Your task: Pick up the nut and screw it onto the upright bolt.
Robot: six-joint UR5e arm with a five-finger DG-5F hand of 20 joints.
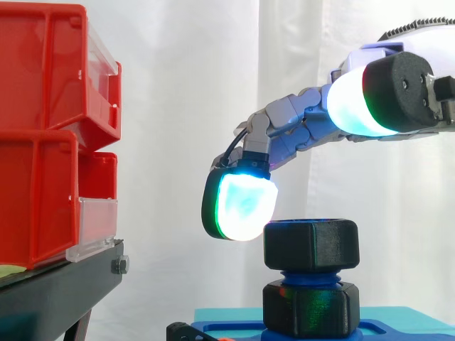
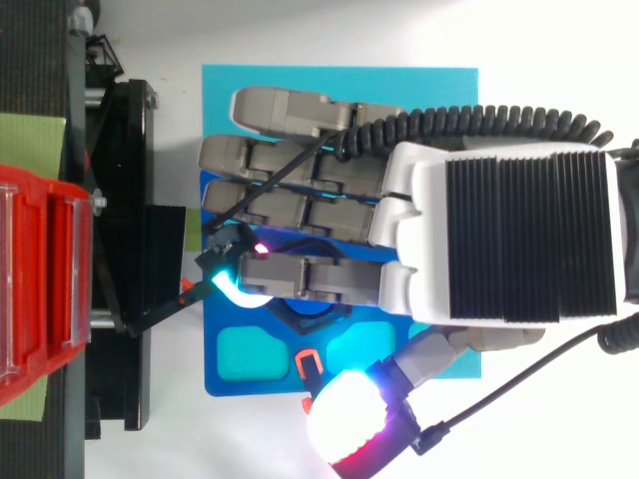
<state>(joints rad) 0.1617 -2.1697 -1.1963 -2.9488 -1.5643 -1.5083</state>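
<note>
Nearest the side camera, the hand's (image 1: 298,128) thumb pad (image 1: 355,99) glows white and green. Fingers extend almost straight over the blue plate (image 1: 398,330), gripping nothing: the hand is open. One white-cyan fingertip (image 1: 245,206) hangs just left of the black nut (image 1: 311,244); contact cannot be confirmed. The nut sits atop the upright blue bolt (image 1: 306,274). Red bins (image 1: 43,142) stand left.
</note>
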